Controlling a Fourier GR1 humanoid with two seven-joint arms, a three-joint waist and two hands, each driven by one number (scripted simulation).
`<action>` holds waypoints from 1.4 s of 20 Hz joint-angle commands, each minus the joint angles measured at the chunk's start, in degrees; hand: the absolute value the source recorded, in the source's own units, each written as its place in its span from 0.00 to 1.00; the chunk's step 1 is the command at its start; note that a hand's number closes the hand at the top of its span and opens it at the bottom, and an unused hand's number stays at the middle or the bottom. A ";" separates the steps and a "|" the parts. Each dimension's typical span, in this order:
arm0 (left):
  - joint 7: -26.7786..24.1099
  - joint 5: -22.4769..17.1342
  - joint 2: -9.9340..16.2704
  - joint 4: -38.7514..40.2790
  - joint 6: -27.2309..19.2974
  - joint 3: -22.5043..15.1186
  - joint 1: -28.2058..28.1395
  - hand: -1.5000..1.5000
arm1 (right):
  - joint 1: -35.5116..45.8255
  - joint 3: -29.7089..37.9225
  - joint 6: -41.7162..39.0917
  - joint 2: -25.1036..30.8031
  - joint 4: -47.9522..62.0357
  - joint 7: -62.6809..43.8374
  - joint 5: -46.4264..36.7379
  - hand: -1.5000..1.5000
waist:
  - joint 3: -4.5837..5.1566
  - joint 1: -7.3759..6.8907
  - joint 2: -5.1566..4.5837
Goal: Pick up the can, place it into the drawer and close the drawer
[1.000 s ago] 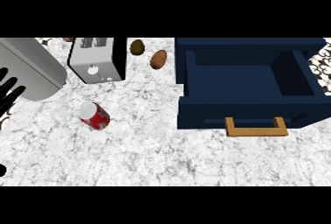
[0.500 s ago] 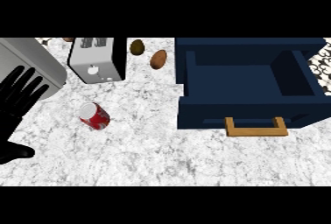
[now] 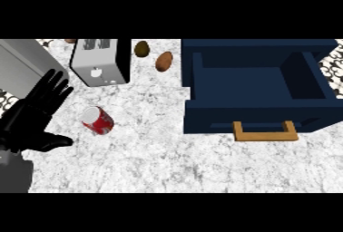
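Observation:
A red can (image 3: 98, 121) with a pale top stands upright on the marbled counter, left of centre. My left hand (image 3: 31, 117) is at the view's left edge, open, fingers straight and pointing up and right, thumb out toward the can; a small gap separates it from the can. The dark blue drawer (image 3: 258, 120) stands pulled open at the right, its inside bare, with a wooden handle (image 3: 264, 132) on its front. My right hand does not show.
A silver toaster (image 3: 100, 61) stands behind the can. Two brown oval items (image 3: 164, 61) lie between the toaster and the drawer. A grey appliance (image 3: 23, 65) fills the upper left corner.
My left hand has come in from the left edge and moved right and up toward the can, more of the palm and forearm now showing. Can and drawer have not moved.

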State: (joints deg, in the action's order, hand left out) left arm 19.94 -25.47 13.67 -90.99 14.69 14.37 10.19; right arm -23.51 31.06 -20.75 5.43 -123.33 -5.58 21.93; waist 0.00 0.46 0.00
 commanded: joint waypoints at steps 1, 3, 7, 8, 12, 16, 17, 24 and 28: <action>-3.72 3.43 -0.37 4.08 -0.25 -0.38 0.87 0.00 | -1.57 4.72 -3.98 1.39 0.92 0.20 4.39 0.00 | 0.01 0.05 0.03; -8.16 5.91 -1.41 9.58 1.24 -1.51 0.88 0.00 | -0.27 2.64 -2.37 -0.59 -0.47 -0.56 1.16 0.00 | 0.02 0.01 -0.02; -11.64 7.84 -2.07 12.24 0.70 -1.33 -0.27 0.00 | -1.28 3.60 -5.93 -2.13 1.52 2.46 -0.17 0.00 | 0.01 -0.09 0.00; -14.13 7.41 -0.97 18.08 2.17 -0.03 3.14 0.00 | -1.34 4.24 -5.29 -1.22 -0.62 -0.85 2.52 0.00 | 0.02 0.08 -0.04; -21.42 10.28 0.26 25.18 2.65 1.73 2.83 0.00 | 1.22 7.91 -4.91 3.27 1.45 -4.44 8.29 0.00 | 0.04 0.15 -0.06; -23.23 10.94 -0.02 24.92 1.66 1.64 0.61 0.00 | -1.80 5.26 -6.76 -3.16 -1.80 -1.99 1.30 0.00 | 0.02 -0.09 0.02; -25.64 11.86 0.56 27.65 3.41 1.35 0.06 0.00 | -0.89 7.26 -8.78 -1.42 1.80 -0.06 3.48 0.00 | 0.02 -0.05 0.00; -37.98 15.62 3.69 48.25 5.52 3.21 6.34 0.00 | -3.81 7.92 -9.31 -5.27 -4.08 -1.67 5.00 0.00 | 0.07 0.50 -0.11; -41.47 17.16 3.13 53.44 5.92 2.00 8.72 0.00 | 0.66 10.49 -9.47 -0.95 1.95 -3.42 7.05 0.00 | 0.04 0.18 -0.08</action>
State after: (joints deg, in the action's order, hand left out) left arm -17.24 -10.01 16.91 -43.29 20.03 17.01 17.42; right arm -23.75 39.47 -29.58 2.79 -123.31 -7.53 26.26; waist 0.05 0.69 -0.10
